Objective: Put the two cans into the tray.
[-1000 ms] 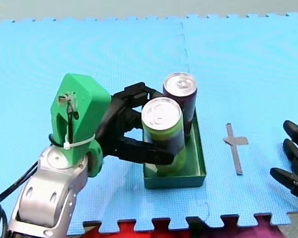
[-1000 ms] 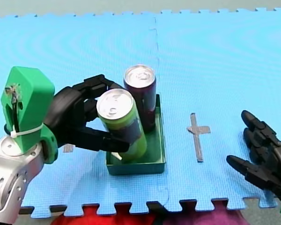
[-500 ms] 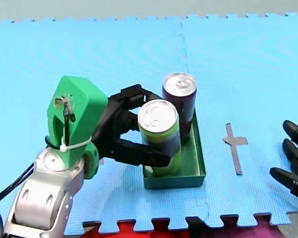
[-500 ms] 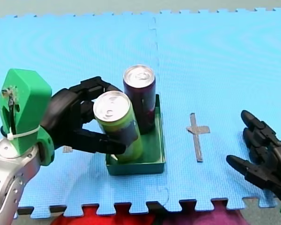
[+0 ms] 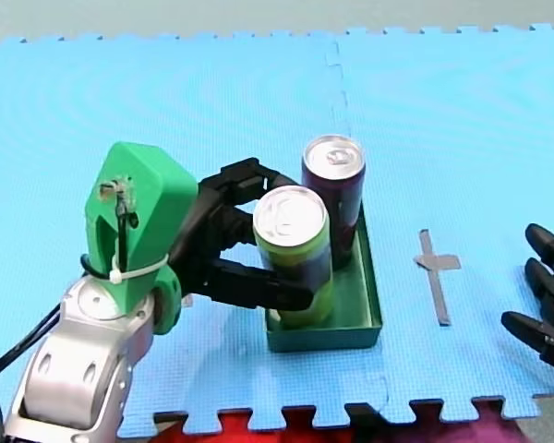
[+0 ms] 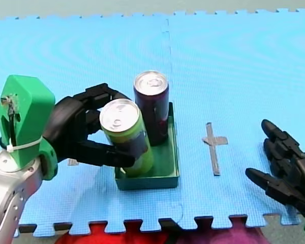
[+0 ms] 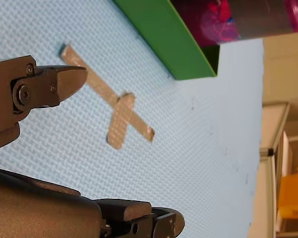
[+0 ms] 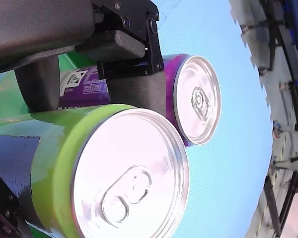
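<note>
A green can (image 5: 295, 254) stands upright in the near end of the green tray (image 5: 369, 305), with my left hand (image 5: 235, 245) shut around its side. A purple can (image 5: 334, 194) stands upright in the tray just behind it. In the second wrist view the green can (image 8: 89, 173) fills the foreground between black fingers (image 8: 134, 84), with the purple can (image 8: 188, 99) close behind. My right hand (image 6: 284, 173) is at the right edge of the mat, away from the tray, holding nothing.
Blue foam mat tiles (image 5: 166, 101) cover the whole surface. A grey tape cross (image 5: 436, 272) is stuck to the mat between the tray and my right hand; the first wrist view has the tape cross (image 7: 109, 104) near the tray's corner (image 7: 188, 54).
My left hand has barely moved, shifting the green can very slightly left and still holding it in the tray's near end. The right hand and purple can have not moved.
</note>
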`<state>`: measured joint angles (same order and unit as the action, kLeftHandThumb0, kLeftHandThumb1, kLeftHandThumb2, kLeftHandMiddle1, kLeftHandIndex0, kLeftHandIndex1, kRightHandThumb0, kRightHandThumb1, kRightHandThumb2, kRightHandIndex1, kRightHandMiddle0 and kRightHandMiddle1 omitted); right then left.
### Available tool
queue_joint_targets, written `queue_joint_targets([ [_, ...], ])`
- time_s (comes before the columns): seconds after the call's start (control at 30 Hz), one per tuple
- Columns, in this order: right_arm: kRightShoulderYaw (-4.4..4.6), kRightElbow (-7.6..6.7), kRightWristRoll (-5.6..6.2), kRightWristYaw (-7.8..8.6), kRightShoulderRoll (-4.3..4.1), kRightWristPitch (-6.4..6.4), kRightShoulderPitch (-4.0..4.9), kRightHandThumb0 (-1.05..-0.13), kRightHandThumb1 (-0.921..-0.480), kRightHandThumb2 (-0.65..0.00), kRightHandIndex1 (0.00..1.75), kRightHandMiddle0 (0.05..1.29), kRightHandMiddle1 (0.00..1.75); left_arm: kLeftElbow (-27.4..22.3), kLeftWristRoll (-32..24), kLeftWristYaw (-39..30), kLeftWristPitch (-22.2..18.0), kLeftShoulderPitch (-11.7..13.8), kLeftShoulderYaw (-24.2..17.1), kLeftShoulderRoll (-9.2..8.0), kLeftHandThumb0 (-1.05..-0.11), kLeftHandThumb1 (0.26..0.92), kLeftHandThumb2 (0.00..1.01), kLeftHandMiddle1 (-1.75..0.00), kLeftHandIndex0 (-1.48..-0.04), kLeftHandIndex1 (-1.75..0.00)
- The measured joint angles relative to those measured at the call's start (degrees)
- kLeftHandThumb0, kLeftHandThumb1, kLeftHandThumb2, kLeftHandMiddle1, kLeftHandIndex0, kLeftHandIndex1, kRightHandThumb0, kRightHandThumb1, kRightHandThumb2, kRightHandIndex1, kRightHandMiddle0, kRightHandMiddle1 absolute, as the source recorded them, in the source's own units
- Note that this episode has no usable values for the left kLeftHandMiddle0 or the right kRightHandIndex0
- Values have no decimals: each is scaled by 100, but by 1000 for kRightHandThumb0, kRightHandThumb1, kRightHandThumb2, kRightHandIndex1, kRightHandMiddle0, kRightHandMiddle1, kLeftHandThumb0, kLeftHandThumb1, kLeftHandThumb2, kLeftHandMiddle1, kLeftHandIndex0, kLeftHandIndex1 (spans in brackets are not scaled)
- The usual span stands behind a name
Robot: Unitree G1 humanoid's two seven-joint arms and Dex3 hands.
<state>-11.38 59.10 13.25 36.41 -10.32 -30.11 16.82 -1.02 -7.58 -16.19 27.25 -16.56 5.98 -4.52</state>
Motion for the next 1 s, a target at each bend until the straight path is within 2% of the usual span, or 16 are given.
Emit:
queue_joint_targets([
  [0.37, -2, 2, 2, -4, 6, -1, 0, -1048, -921, -130, 7, 172, 0, -14, 341, 114, -70, -2, 196, -54, -222, 800, 1, -1746, -526, -1746],
  [1.0, -4, -86, 11, -5, 11, 11, -63, -1048, -921, -129, 3, 170, 0, 22, 387, 72, -70, -1, 208, -17, -217, 799, 0, -1746, -530, -1746],
])
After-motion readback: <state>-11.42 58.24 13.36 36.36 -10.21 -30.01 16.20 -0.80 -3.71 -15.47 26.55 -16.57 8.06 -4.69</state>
